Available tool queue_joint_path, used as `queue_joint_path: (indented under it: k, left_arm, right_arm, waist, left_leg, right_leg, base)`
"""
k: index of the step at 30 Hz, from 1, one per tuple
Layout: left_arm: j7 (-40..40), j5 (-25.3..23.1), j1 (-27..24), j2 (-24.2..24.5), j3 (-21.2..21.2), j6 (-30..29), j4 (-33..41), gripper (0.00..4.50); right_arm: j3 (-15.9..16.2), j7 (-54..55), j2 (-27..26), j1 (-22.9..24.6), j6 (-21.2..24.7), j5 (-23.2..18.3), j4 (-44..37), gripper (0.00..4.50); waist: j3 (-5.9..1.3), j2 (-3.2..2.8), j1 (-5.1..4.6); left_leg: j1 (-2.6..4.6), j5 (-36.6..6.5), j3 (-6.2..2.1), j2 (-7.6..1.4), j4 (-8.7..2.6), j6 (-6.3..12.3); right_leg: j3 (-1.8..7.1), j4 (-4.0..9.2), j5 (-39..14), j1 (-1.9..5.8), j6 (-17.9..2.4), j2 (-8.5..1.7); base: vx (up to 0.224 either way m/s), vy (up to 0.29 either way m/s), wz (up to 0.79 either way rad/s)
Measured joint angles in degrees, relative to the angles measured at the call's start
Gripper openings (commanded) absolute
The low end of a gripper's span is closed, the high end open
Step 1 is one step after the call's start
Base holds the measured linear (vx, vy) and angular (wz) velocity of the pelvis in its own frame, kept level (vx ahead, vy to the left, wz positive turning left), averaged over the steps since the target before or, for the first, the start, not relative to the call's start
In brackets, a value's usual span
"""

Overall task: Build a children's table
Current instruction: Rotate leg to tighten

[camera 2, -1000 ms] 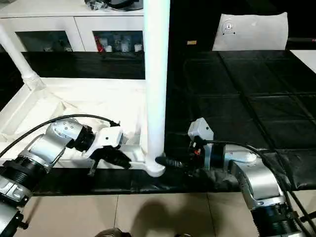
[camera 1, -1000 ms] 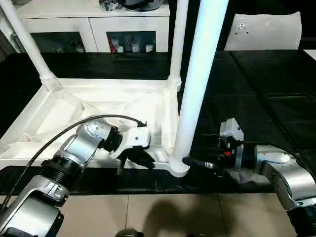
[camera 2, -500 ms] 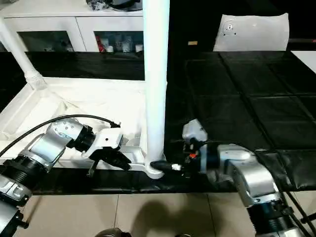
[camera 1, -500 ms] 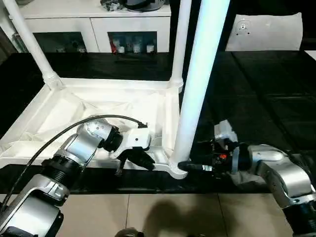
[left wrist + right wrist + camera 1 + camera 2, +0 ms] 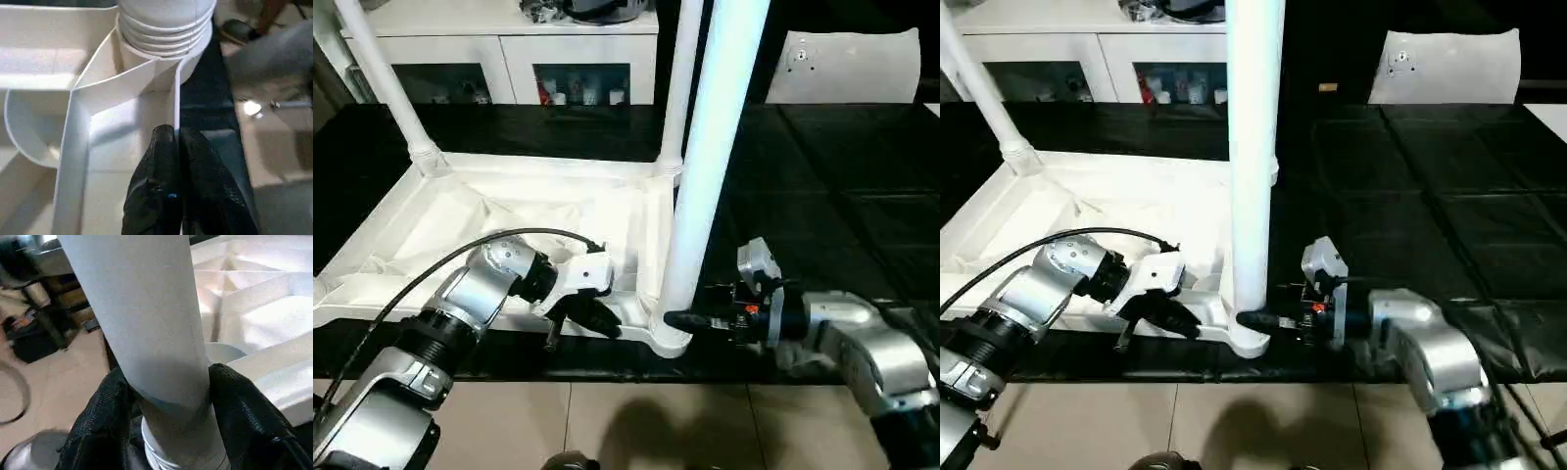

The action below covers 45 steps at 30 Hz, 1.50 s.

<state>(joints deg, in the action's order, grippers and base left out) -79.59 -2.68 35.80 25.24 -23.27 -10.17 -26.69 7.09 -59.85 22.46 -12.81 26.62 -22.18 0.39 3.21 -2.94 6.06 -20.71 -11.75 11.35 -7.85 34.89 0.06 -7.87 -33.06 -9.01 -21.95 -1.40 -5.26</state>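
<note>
The upturned tabletop (image 5: 524, 211) lies ribbed side up across the left and centre of the head views, on a black work surface (image 5: 822, 186). Three legs show standing in its corner sockets: one at upper left (image 5: 382, 73), one at upper centre (image 5: 677, 83), and the near leg (image 5: 710, 162), which rises almost straight up through the middle of the frame from the near corner socket (image 5: 668, 333). That near leg is what the coming move turns on: its long axis is close to vertical, while the right gripper (image 5: 683, 319) reaches in level from the lower right, crossing the leg at right angles just above the socket collar. In the right wrist view its two black fingers (image 5: 105, 416) stand on either side of the tube and press against it, about half open, so they have closed around the leg's base. The right forearm lies low and nearly horizontal, wrist turned inward. The left gripper (image 5: 590, 315) sits just left of the same socket, its fingers (image 5: 161, 186) pinched fully together over the thin upright rim of the tabletop, with the left arm bent in from the lower left. Judging by this, the right arm is placed to seat or twist the leg while the left steadies the top.
</note>
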Motion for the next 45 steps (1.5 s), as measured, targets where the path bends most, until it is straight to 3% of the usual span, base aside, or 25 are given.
queue_joint_path:
  k: [4, 8, 11, 13, 15, 18, 19, 25, 31, 37, 41, 45]
  left_arm:
    - [5.41, -1.09, -0.11, -1.66, 1.65, -4.08, 0.21, 0.0]
    - [19.5, -2.89, 0.31, -8.72, 5.33, -11.85, -0.31, 0.0]
    - [27.13, -3.27, 1.77, -13.66, 6.76, -15.06, -2.19, 0.0]
    - [30.65, -3.2, 2.63, -16.03, 7.47, -15.86, -3.35, 0.0]
    - [33.36, -3.19, 3.14, -17.5, 7.83, -15.97, -4.19, 0.0]
    - [33.76, -3.16, 3.26, -17.61, 8.11, -15.91, -4.19, 0.0]
    - [33.76, -3.18, 3.26, -17.58, 8.12, -15.78, -4.18, 0.0]
    - [30.1, -3.29, 3.19, -14.25, 6.63, -11.5, -4.1, 0.0]
    - [21.19, -2.57, 2.71, -8.79, 4.69, -4.4, -3.91, 0.0]
    - [10.2, -1.97, 1.95, -2.76, 2.18, 3.64, -3.8, 0.0]
    - [3.08, -1.11, 1.99, -0.43, 0.72, 6.76, -3.81, 0.0]
    - [0.15, -1.14, 2.72, 0.35, -0.29, 8.14, -4.24, 0.0]
  right_arm:
    - [-0.93, 8.18, -3.53, 0.03, -0.31, 2.4, -0.03, 2.01]
    - [-4.8, 25.66, -12.75, -2.2, 0.03, 7.45, 2.44, 2.0]
    - [-6.07, 35.7, -16.59, -5.37, 0.05, 10.51, 5.03, 1.99]
    - [-6.64, 39.71, -17.72, -6.84, -0.2, 11.74, 6.2, 1.99]
    - [-6.83, 42.71, -18.79, -8.12, -0.8, 12.86, 7.58, 1.99]
    - [-7.15, 43.63, -19.94, -8.23, -2.33, 13.56, 8.2, 2.7]
    - [-7.15, 43.76, -20.13, -8.24, -2.65, 13.82, 8.29, 2.7]
    - [-6.88, 40.12, -19.15, -6.85, -4.28, 12.2, 7.23, 3.18]
    - [-4.64, 26.59, -10.45, -3.15, -5.21, 9.28, 4.68, 3.64]
    - [-3.02, 13.3, -2.74, -1.81, -6.86, 7.04, 3.83, 4.12]
    - [-2.09, 4.31, 2.04, -1.98, -6.78, 4.22, 2.47, 4.12]
    - [-1.72, -0.56, 4.34, -2.76, -6.78, 3.38, 2.54, 4.12]
  waist:
    - [0.01, 0.02, -1.07]
    - [0.01, 0.02, -2.93]
    - [0.01, 0.01, -4.25]
    - [0.0, 0.02, -4.47]
    - [0.0, 0.03, -4.42]
    - [0.0, 0.02, -4.14]
    - [-0.02, -0.01, -4.09]
    - [-0.01, -0.05, -4.2]
    - [-0.01, -0.03, -3.67]
    - [-0.01, -0.03, -2.16]
    - [-0.02, -0.02, -0.59]
    - [-0.04, 0.01, -0.17]
  left_leg:
    - [0.19, 0.05, 0.0, 0.0, 0.02, -0.07]
    - [0.17, 0.05, 0.0, 0.01, 0.15, -0.07]
    - [-0.06, 0.03, 0.0, 0.02, 0.13, -0.05]
    - [-0.29, 0.0, 0.0, 0.02, 0.11, -0.01]
    - [-0.34, -0.06, 0.0, 0.03, 0.05, 0.08]
    - [-0.33, -0.12, 0.0, 0.03, -0.16, 0.08]
    - [-0.34, -0.12, 0.0, 0.03, -0.23, 0.08]
    - [-0.69, -0.12, 0.0, 0.03, -0.26, 0.08]
    - [-1.23, -0.1, 0.0, 0.01, -0.1, 0.1]
    - [-1.16, -0.08, 0.0, -0.05, 0.11, 0.12]
    - [-1.11, -0.09, 0.11, -0.04, 0.25, 0.13]
    - [-1.11, -0.08, 0.13, -0.04, 0.29, 0.13]
  right_leg:
    - [0.0, 0.09, -0.03, 0.2, 0.04, 0.0]
    - [0.0, 0.23, -0.05, 0.25, 0.09, -0.01]
    - [-0.02, 0.48, -0.06, 0.18, 0.1, -0.01]
    - [-0.01, 0.5, -0.05, -0.01, 0.09, -0.01]
    - [-0.01, 0.46, 0.01, -0.05, 0.03, 0.0]
    - [-0.03, 0.38, 0.08, -0.14, 0.04, 0.03]
    - [-0.03, 0.38, 0.06, -0.19, 0.05, 0.04]
    - [-0.01, 0.36, 0.27, -0.58, -0.32, 0.07]
    - [0.0, 0.06, 0.23, -1.16, -0.37, 0.06]
    - [-0.01, -0.03, 0.26, -1.05, -0.44, 0.05]
    - [0.03, -0.02, 0.29, -0.93, -0.48, -0.02]
    - [0.05, -0.08, 0.31, -0.94, -0.52, -0.03]
  base:
    - [0.0, 0.0, 0.0]
    - [0.0, 0.0, 0.0]
    - [0.0, 0.0, 0.0]
    - [0.0, 0.0, 0.0]
    - [0.0, 0.0, 0.0]
    - [0.0, 0.0, 0.0]
    - [0.0, 0.0, 0.0]
    - [0.0, 0.0, 0.0]
    - [0.0, 0.0, 0.0]
    - [0.0, 0.0, 0.0]
    - [0.0, 0.0, 0.0]
    - [0.0, 0.0, 0.0]
